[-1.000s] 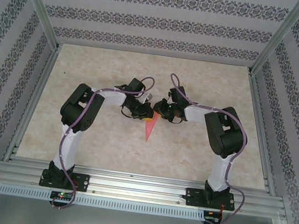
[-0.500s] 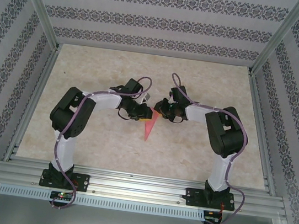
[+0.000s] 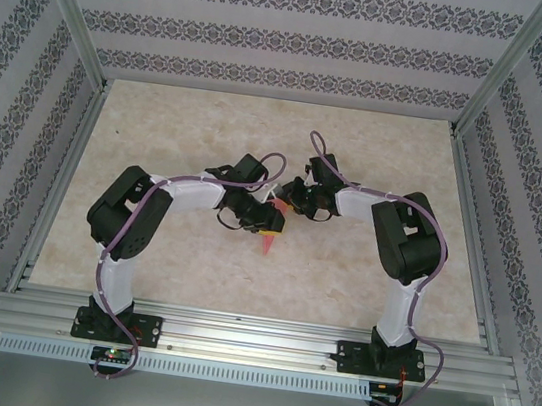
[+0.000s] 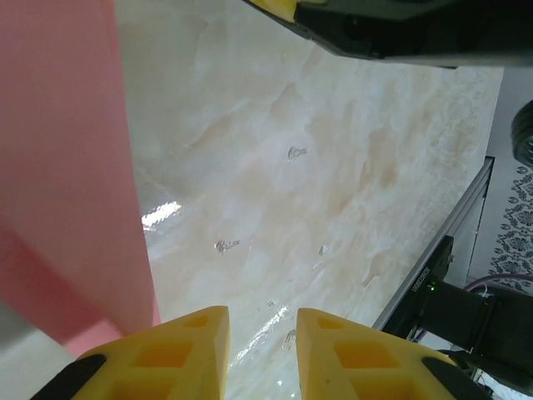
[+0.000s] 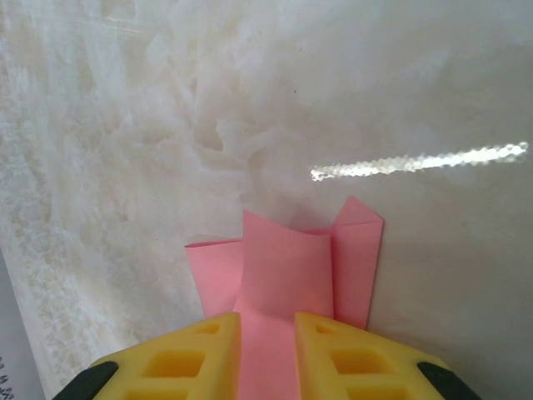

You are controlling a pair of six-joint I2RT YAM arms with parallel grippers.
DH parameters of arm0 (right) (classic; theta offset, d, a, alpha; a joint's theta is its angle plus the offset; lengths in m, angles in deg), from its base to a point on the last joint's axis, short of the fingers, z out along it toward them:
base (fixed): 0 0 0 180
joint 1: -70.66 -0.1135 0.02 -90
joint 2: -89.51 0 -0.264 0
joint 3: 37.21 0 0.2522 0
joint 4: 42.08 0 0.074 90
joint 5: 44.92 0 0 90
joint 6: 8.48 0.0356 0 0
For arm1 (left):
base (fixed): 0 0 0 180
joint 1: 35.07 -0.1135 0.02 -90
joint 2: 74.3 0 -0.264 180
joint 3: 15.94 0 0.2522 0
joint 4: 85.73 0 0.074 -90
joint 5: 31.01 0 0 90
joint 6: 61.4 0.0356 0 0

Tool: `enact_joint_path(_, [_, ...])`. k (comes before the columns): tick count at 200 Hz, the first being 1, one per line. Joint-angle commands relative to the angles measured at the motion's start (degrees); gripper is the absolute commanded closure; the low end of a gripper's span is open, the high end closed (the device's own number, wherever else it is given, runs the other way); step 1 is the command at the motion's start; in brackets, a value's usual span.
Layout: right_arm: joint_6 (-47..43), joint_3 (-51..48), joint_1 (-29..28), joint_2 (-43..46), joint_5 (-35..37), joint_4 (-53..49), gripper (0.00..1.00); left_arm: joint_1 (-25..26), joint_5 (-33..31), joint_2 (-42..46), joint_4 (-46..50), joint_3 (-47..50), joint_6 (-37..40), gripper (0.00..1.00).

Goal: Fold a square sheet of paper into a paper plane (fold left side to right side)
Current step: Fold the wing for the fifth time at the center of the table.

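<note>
Prob. creasing stage. L end effector (image 4: 260, 323) ajar, empty; R end effector (image 5: 266, 323) ajar over paper plane (image 5: 283, 262). Next: press crease.

A beige marbled table (image 3: 358, 155) carries a glossy light streak (image 5: 416, 161). Patterned grey-and-white walls (image 3: 273, 42) stand at 9, 12 and 3 o'clock, with silver frame posts (image 3: 68, 8) at the far corners. Aluminium rails (image 3: 252, 340) cross at 6 o'clock.

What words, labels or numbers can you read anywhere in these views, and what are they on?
Black bracket, far right of the left wrist view: small white lettering, too blurred to read.
Pink paper: plain, no text.
Wallpaper: ornamental pattern, no words.
Nothing else is readable.
</note>
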Motion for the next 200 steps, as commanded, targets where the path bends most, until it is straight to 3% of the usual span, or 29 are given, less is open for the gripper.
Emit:
enact_joint_path(1, [-1.69,1.79,0.62,-1.08,-0.61,-0.88,0.75,0.09,-0.24,-1.28,3.58,-0.53,2.87,0.72])
enact_joint_path(61, [-2.5,1.37,0.71,1.77,-1.31,0.49,0.75,0.02,-2.23,-4.09,5.02,0.49,5.52,0.73])
enact_joint_path(109, [-3.45,-2.47,1.14,9.03,-0.8,-0.96,0.75,-0.01,-2.03,-5.61,4.43,1.28,6.47,0.75])
enact_joint_path(143, [-1.12,-7.45,0.67,12.45,-2.41,0.33,0.81,-0.08,-1.56,-6.04,3.83,1.95,6.92,0.77])
enact_joint_path(200, [3.58,-10.05,-1.61,9.72,-3.94,4.96,0.9,-0.03,-1.8,-6.4,3.87,2.11,7.28,0.79])
